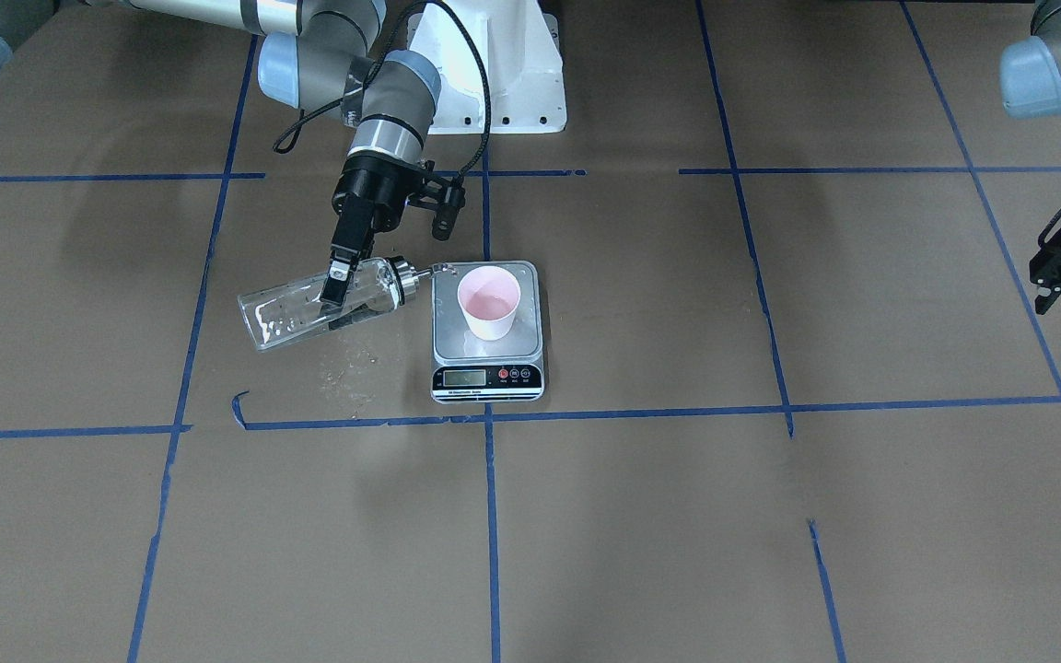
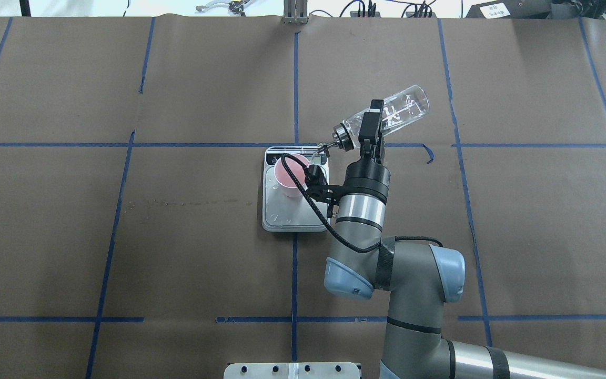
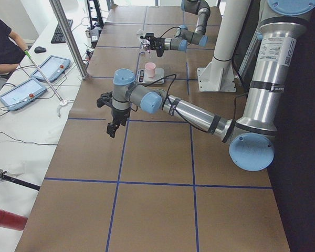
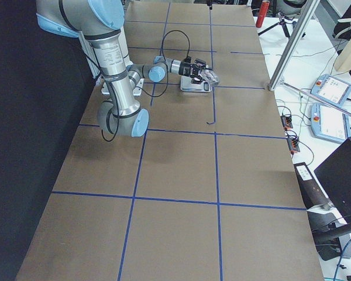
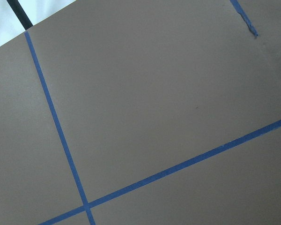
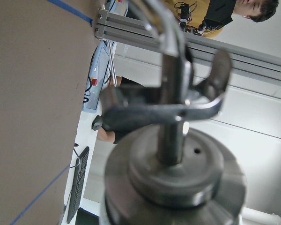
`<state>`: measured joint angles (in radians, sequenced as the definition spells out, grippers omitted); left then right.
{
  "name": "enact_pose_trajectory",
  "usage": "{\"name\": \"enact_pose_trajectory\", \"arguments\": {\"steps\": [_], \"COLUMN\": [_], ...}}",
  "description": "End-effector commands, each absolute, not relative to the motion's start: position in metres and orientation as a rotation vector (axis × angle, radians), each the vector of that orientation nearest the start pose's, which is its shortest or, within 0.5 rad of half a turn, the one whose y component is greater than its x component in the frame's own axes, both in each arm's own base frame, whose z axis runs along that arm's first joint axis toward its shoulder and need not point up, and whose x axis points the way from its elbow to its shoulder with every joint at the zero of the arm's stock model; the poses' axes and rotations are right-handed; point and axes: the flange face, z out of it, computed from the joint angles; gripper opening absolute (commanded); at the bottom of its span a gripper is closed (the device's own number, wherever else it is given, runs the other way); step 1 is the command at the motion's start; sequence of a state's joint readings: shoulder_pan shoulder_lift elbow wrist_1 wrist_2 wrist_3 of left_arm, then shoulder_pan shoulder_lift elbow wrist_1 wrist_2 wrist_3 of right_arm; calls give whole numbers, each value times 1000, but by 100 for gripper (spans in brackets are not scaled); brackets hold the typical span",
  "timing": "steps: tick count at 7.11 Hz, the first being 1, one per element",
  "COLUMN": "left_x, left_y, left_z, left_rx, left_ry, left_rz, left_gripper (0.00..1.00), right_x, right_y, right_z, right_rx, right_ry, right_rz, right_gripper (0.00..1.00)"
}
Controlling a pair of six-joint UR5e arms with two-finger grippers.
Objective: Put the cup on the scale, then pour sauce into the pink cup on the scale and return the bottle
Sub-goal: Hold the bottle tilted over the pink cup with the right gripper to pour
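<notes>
The pink cup (image 1: 489, 302) stands upright on the scale (image 1: 487, 376), also seen from overhead as the cup (image 2: 289, 176) and the scale (image 2: 292, 218). My right gripper (image 1: 337, 285) is shut on the clear bottle (image 1: 300, 308) and holds it tilted, with its silver collar and spout (image 1: 429, 273) toward the cup's rim. It shows overhead too, the gripper (image 2: 371, 129) and the bottle (image 2: 395, 110). The right wrist view is filled by the collar (image 6: 173, 178). Clear liquid lies in the bottle; I cannot make out a stream. My left gripper (image 1: 1046, 276) hangs open and empty, far from the scale.
Wet spots mark the brown paper (image 1: 346, 368) beside the scale, and drops lie on its plate (image 2: 278, 216). Blue tape lines cross the table. The robot's white base (image 1: 494, 64) stands behind the scale. An operator's bench with tablets (image 3: 21, 92) is beyond the table.
</notes>
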<state>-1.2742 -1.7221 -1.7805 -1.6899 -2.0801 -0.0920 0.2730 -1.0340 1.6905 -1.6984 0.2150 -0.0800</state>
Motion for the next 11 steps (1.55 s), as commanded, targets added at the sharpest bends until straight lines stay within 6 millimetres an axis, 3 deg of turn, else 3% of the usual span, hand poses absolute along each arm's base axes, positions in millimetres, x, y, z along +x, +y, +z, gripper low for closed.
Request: {"name": "enact_pose_trajectory", "arguments": {"steps": [1,6,8,10,11], "left_x": [81,80,77,74,70], "left_y": [-565,-565,-565,-564,-564], "left_z": [488,487,486,478,474], "left_rx": [364,367,365,362,370], "left_ry": [581,583,600,652,653], "left_rz": [313,313,308,309,303], "left_gripper": [100,100,100,100,100], "right_x": [-539,-544,-548,-562,-564], "right_y": [-391,-384,-381,-380,-378], "right_z": [246,247,247,267,267], "right_rx": [1138,1145,1184,1212,1214], "right_ry": [918,963,855,763,691], "right_rz": [-830,-845,-781,-694,-671], "right_gripper": [0,0,0,0,0]}}
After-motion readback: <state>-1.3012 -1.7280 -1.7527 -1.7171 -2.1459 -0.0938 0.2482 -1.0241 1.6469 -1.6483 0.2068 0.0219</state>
